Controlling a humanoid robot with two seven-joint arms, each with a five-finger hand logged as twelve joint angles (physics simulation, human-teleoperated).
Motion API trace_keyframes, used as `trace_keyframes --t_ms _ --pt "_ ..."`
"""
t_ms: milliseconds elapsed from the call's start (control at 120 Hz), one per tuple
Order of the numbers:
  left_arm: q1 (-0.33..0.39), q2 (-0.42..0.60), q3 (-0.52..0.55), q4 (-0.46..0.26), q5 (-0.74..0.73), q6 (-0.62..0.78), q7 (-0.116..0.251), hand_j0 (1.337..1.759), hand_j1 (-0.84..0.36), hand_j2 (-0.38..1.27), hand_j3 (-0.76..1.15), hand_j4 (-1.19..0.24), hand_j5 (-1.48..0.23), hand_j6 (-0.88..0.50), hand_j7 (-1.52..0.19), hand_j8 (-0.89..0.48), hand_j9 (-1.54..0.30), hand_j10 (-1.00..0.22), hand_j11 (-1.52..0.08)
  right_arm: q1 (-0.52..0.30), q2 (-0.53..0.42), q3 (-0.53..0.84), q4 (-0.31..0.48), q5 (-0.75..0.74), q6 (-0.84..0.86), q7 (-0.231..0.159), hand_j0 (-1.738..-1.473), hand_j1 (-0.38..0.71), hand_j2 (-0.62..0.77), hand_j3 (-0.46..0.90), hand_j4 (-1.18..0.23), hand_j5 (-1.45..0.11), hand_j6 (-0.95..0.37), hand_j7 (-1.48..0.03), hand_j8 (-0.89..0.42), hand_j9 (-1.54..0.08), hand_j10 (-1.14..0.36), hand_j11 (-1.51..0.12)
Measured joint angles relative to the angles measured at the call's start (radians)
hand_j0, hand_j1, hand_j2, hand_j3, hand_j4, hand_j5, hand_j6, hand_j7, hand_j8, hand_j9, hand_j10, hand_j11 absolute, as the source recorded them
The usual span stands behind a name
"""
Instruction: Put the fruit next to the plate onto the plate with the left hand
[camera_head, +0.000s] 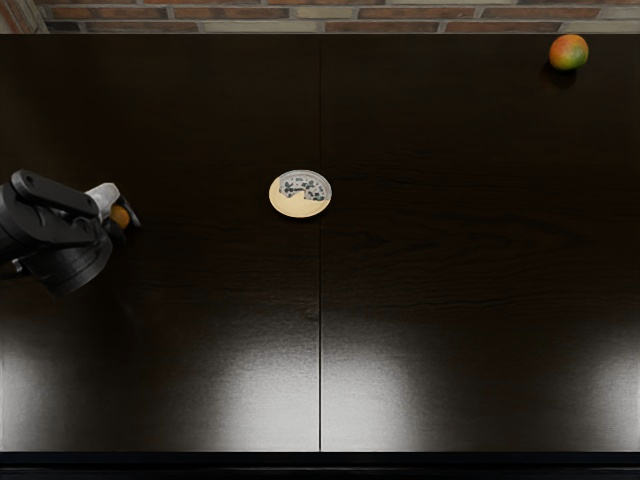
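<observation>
A small round plate (300, 193), cream with a blue-patterned top, lies near the middle of the dark table. Well to its left, my left hand (113, 207) comes in from the left edge, dark with a pale grey finger (103, 194). It is curled around a small orange fruit (121, 217), of which only a sliver shows past the hand. Whether the fruit rests on the table or is lifted cannot be made out. The right arm is out of view.
A red-green-orange fruit (568, 52) lies at the far right corner of the table (450, 300). A brick wall (300, 14) runs along the back edge. A seam splits the tabletop down the middle.
</observation>
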Motion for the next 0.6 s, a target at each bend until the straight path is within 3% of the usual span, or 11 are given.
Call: trace_keyframes --t_ms 58,158,267,367,475,600 --pt "-0.010 0.009 -0.002 0.000 0.002 -0.003 -0.004 1.647 -0.48 0.05 0.54 -0.90 -0.81 -0.26 -1.19 -0.36 -1.22 -0.51 -1.15 0.000 0.000 0.000 0.000 0.000 0.000 0.000 -1.658 -0.33 0.00 0.00 -0.01 -0.02 -0.01 -0.02 -0.01 -0.02 -0.01 -0.02" --pt "-0.038 0.017 -0.009 -0.001 0.002 -0.007 -0.007 1.642 -0.48 0.07 0.33 -0.90 -0.87 -0.31 -1.11 -0.42 -1.15 -0.53 -1.11 0.000 0.000 0.000 0.000 0.000 0.000 0.000 -1.658 -0.33 0.00 0.00 -0.01 -0.02 -0.01 -0.02 -0.01 -0.02 -0.01 -0.02" --pt "-0.093 0.016 -0.053 -0.001 0.005 -0.009 -0.010 1.643 -0.49 0.10 0.19 -0.89 -0.90 -0.35 -1.06 -0.44 -1.09 -0.55 -1.07 0.000 0.000 0.000 0.000 0.000 0.000 0.000 -1.658 -0.33 0.00 0.00 -0.01 -0.02 -0.01 -0.02 -0.01 -0.02 -0.01 -0.02" --pt "-0.107 -0.003 -0.160 0.011 0.009 -0.017 -0.011 1.641 -0.51 0.14 0.12 -0.88 -0.90 -0.37 -1.01 -0.45 -1.06 -0.55 -1.06 0.000 0.000 0.000 0.000 0.000 0.000 0.000 -1.658 -0.33 0.00 0.00 -0.01 -0.02 -0.01 -0.02 -0.01 -0.02 -0.01 -0.02" --pt "-0.159 -0.036 -0.262 0.026 0.008 -0.177 -0.011 1.636 -0.54 0.17 0.07 -0.82 -1.00 -0.32 -1.07 -0.42 -1.10 -0.52 -1.12 0.000 0.000 0.000 0.000 0.000 0.000 0.000 -1.658 -0.33 0.00 0.00 -0.01 -0.02 -0.01 -0.02 -0.01 -0.02 -0.01 -0.02" --pt "-0.163 -0.075 -0.340 0.033 0.010 -0.301 -0.008 1.633 -0.57 0.20 0.04 -0.78 -1.09 -0.28 -1.12 -0.39 -1.13 -0.50 -1.16 0.000 0.000 0.000 0.000 0.000 0.000 0.000 -1.658 -0.33 0.00 0.00 -0.01 -0.02 -0.01 -0.02 -0.01 -0.02 -0.01 -0.02"
